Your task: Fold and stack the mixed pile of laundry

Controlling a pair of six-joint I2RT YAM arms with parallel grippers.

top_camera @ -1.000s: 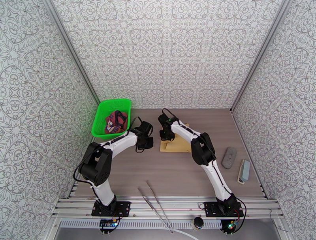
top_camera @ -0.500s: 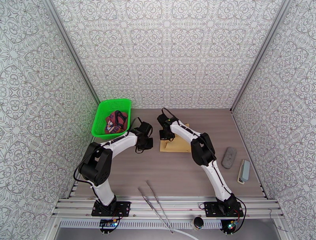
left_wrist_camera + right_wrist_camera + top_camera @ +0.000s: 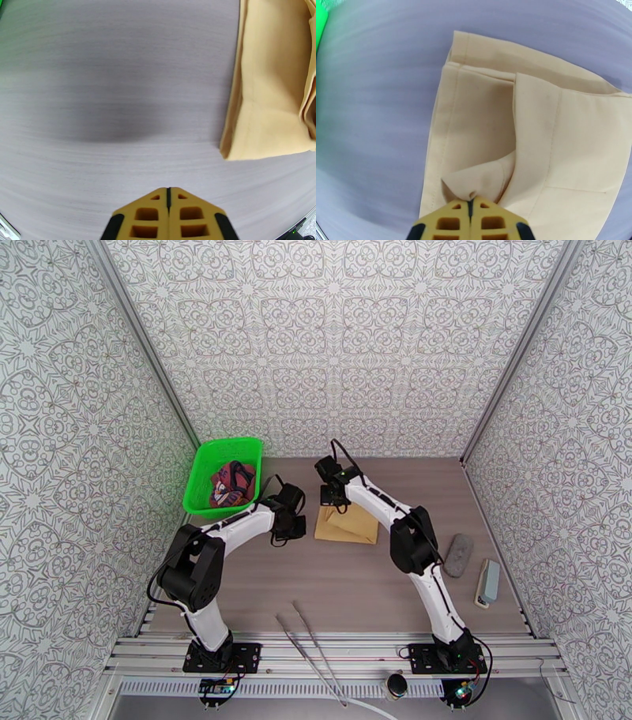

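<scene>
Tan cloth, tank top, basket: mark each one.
tan cloth [image 3: 341,527], top view, flat middle of the folded cloth.
tank top [image 3: 230,483], top view, bunched middle, inside the basket.
basket [image 3: 204,469], top view, left inner wall.

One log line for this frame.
right claw: shut on tan cloth | left claw: shut, empty | tank top: in green basket

Bright, even light. Wrist views streak the desk [image 3: 79,165] with blur and bend at edges; one soft shadow darkens it.
</scene>
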